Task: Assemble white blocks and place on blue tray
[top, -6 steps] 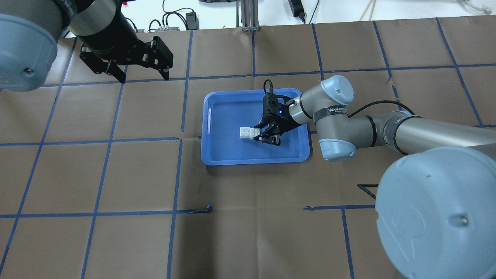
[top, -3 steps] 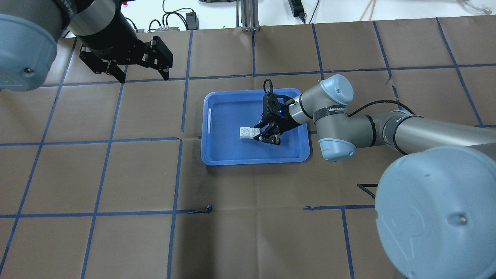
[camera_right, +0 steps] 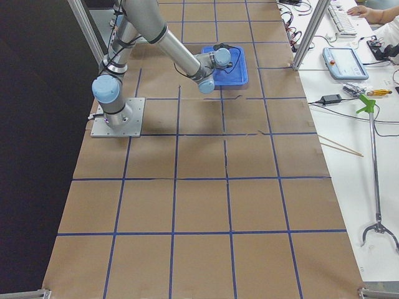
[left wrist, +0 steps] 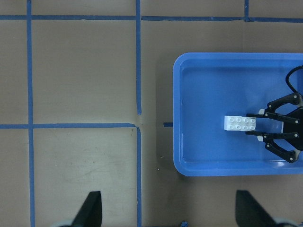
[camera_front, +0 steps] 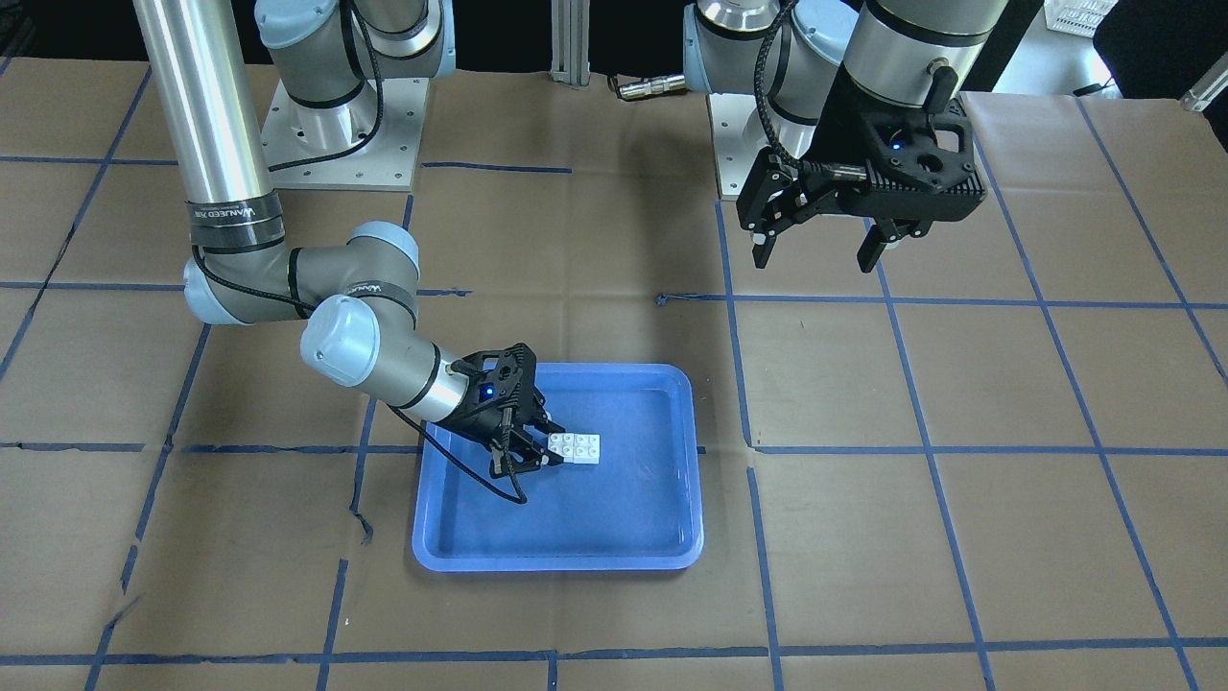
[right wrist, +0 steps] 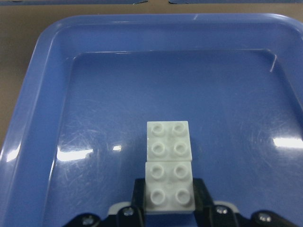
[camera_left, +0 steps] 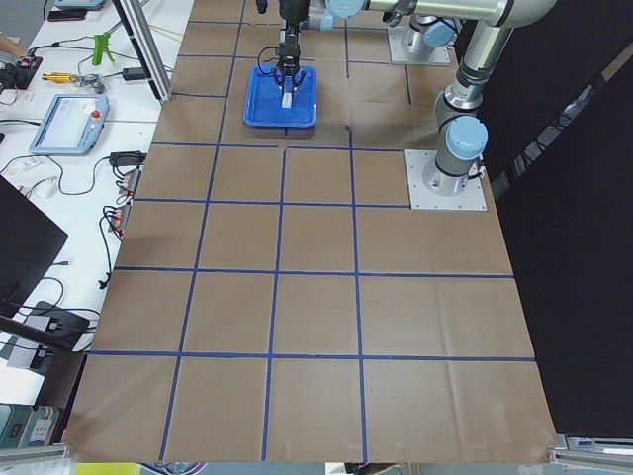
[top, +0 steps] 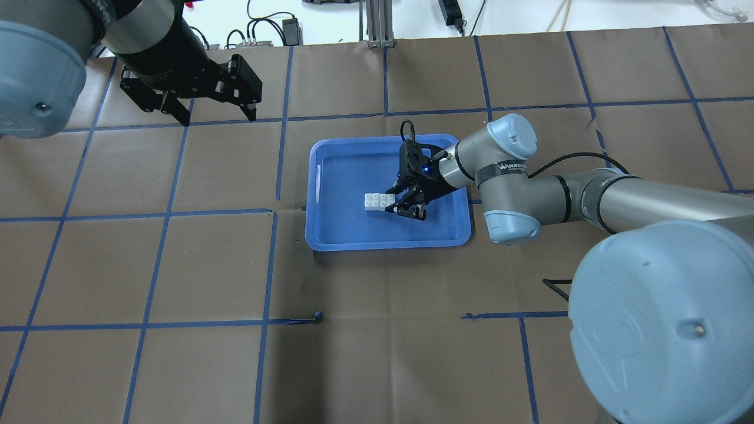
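Looking out from the right claw [right wrist: 168, 195], we see its two black fingers [right wrist: 138, 195] pressed against the sides of the nearer of the white blocks [right wrist: 169, 146], gripping it. The two blocks lie studs up, touching end to end in a short bar, on the floor of the blue tray [right wrist: 28, 123] near its middle. Past the tray's far rim, over the paper-covered table [top: 177, 265] and well apart from the tray, the left claw [top: 219, 119] hangs with its fingers spread wide, holding nothing.
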Available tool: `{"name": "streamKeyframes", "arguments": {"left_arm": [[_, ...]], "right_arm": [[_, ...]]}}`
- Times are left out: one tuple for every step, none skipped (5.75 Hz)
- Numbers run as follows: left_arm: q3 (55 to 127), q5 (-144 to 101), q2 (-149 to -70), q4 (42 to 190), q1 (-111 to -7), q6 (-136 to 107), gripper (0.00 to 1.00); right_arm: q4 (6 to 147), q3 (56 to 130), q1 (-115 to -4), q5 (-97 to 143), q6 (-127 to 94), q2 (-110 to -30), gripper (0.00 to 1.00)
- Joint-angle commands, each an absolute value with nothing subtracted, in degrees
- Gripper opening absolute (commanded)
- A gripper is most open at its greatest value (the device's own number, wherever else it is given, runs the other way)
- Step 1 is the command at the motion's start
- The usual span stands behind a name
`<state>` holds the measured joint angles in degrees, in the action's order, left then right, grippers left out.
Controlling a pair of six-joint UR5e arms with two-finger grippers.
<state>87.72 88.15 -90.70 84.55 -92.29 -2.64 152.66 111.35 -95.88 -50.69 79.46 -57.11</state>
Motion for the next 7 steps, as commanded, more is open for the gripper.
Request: {"name": "streamKeyframes", "arguments": {"left_arm": [[87.71, 88.15, -90.70, 84.55, -92.29, -2.64, 0.99], [87.63, 88.15, -90.70, 84.55, -92.29, -2.72, 0.99], [87.71, 88.15, -90.70, 84.55, -92.29, -2.72, 0.99], [87.63, 88.15, -90.70, 84.55, -92.29, -2.72, 0.99], [87.71, 88.15, -90.70, 84.55, -92.29, -2.72, 0.99], [87.71, 88.15, -90.70, 84.55, -92.29, -2.72, 0.99], [87.71, 88.15, -90.70, 84.55, -92.29, -2.90, 0.99]], "right_arm": [[152.67, 111.36, -95.80, -50.63, 79.45, -57.13, 0.36], [152.67, 111.27, -95.80, -50.28, 78.84, -57.13, 0.59], [152.67, 111.27, -95.80, -50.27, 78.05, -57.13, 0.77], [152.58, 111.18, -95.80, -50.27, 77.70, -57.13, 0.82], [152.58, 110.57, -95.80, -50.36, 77.43, -57.48, 0.96], [152.40, 109.09, -95.80, -51.32, 74.82, -57.74, 1.00], [151.71, 107.33, -95.63, -51.76, 72.53, -58.35, 1.00]]}}
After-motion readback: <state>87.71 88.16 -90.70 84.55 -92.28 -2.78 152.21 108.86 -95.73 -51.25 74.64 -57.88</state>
